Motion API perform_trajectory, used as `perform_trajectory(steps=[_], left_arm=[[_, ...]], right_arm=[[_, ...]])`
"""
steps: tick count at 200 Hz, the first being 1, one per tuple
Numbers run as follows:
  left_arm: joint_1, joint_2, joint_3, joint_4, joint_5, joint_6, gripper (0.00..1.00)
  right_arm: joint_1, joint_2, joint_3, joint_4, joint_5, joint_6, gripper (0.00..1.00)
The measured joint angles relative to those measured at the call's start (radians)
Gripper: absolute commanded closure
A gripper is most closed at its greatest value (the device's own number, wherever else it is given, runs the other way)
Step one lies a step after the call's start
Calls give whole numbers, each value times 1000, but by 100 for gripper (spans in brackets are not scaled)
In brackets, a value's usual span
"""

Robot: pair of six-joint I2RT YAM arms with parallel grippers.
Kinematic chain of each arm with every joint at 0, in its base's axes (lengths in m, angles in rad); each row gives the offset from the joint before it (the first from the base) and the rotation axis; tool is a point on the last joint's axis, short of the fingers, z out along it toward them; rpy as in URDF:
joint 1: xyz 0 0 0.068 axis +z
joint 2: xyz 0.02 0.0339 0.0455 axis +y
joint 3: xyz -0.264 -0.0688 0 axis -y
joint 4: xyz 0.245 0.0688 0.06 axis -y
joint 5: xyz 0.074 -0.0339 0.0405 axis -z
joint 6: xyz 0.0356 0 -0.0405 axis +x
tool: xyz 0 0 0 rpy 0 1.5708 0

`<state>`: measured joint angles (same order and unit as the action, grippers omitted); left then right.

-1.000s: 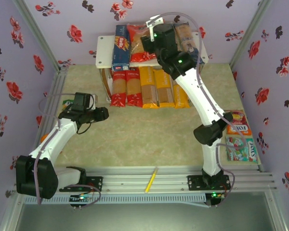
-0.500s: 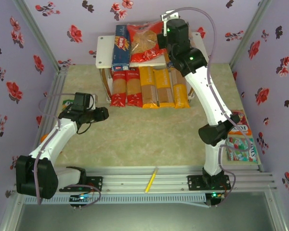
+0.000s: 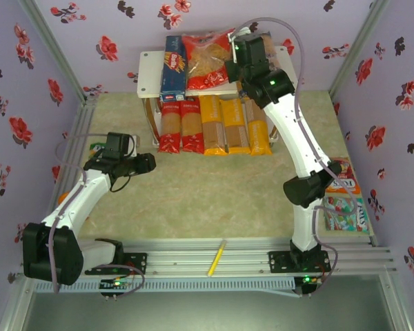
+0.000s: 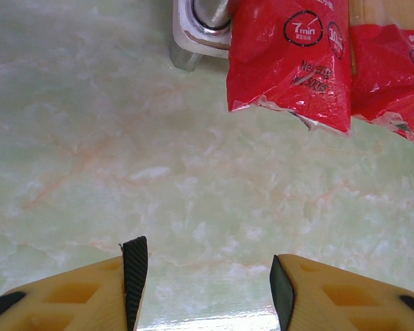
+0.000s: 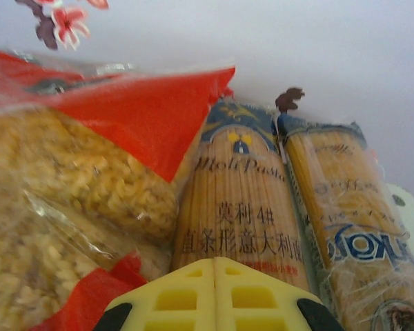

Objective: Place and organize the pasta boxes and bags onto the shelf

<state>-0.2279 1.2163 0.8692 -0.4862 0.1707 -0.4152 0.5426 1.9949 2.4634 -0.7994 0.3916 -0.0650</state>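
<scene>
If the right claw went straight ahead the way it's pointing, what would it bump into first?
Probably the blue-topped spaghetti bag right ahead of the shut right claw, though depth is unclear.

The bench (image 3: pixel 207 193) lies open at centre. At 12 o'clock the shelf (image 3: pixel 148 72) blocks passage, 5 spaghetti bags (image 3: pixel 212 127) packing its lower tier.

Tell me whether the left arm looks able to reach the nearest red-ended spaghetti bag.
Probably yes: the left end effector is open and faces the red-ended bag, with bare table between them. The shelf post stands just beside it.
</scene>
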Motion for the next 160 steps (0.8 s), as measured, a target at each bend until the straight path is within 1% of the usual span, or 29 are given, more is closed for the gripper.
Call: perform_trajectory(steps=[98,107,118,130,138,160], left_arm=[[0,19,0,16,18,0,48],[0,21,0,17,19,0,47],[0,22,0,20,22,0,46],[0,22,0,22,25,-1,46],[0,22,0,22,25,-1,46],[0,22,0,22,25,0,46]], right_arm=[[-2,0,0,-132,-41,14,100],[-2,0,0,-138,-45,14,94],[-2,0,0,-147,-49,17,76],[-4,-1,0,-156,-48,18,62],[-6,-3,0,-159,-48,21,59],[-6,-19,-14,-145,-53,36,59]])
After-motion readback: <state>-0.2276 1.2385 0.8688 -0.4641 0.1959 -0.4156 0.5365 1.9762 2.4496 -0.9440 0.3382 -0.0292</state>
